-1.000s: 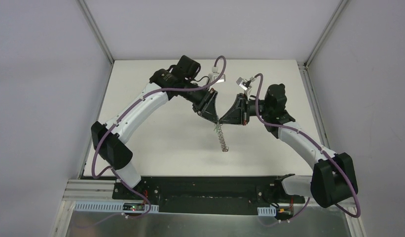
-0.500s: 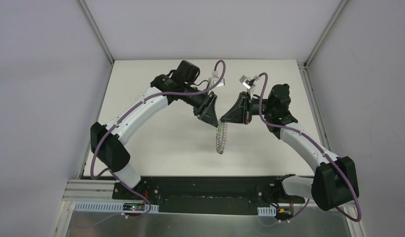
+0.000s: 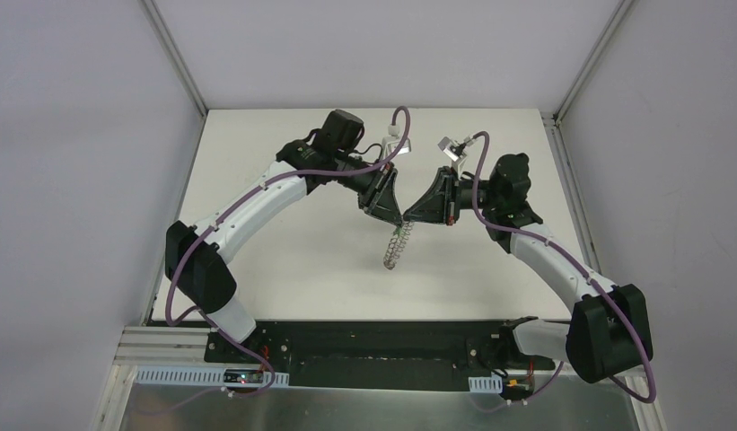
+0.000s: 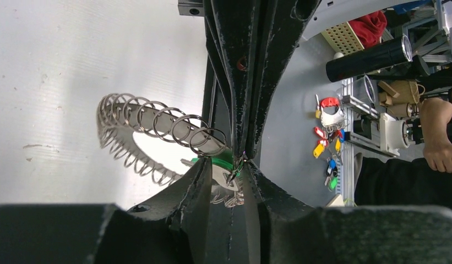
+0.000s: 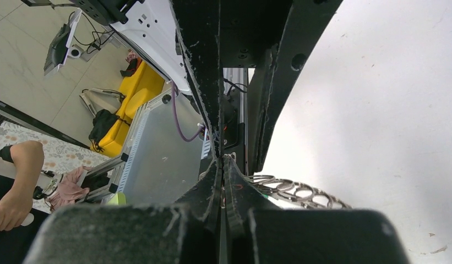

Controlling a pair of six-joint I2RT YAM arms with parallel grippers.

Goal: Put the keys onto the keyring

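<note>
White tabletop [image 3: 257,180] is filling the top view, and both arms are meeting tip to tip over its middle. The left gripper [image 3: 391,213] and the right gripper [image 3: 409,218] are touching, and the keyring [image 3: 394,249] is dangling just below them.

On the left wrist view, my left claw is closing on the key [image 4: 215,163] by its green head (the blade is hidden), pressed right against the ring's fringe of loops. The right claw is reaching in from the side, jaws fully closed on what looks like 1 wire loop.

On the right wrist view, I am seeing those 2 closed fingers, with the ring curving away behind them.

I am worrying about that single thin loop. Any twist could be swinging the ring off the key, or the tiny key could be slipping out of the still-open left claw.
</note>
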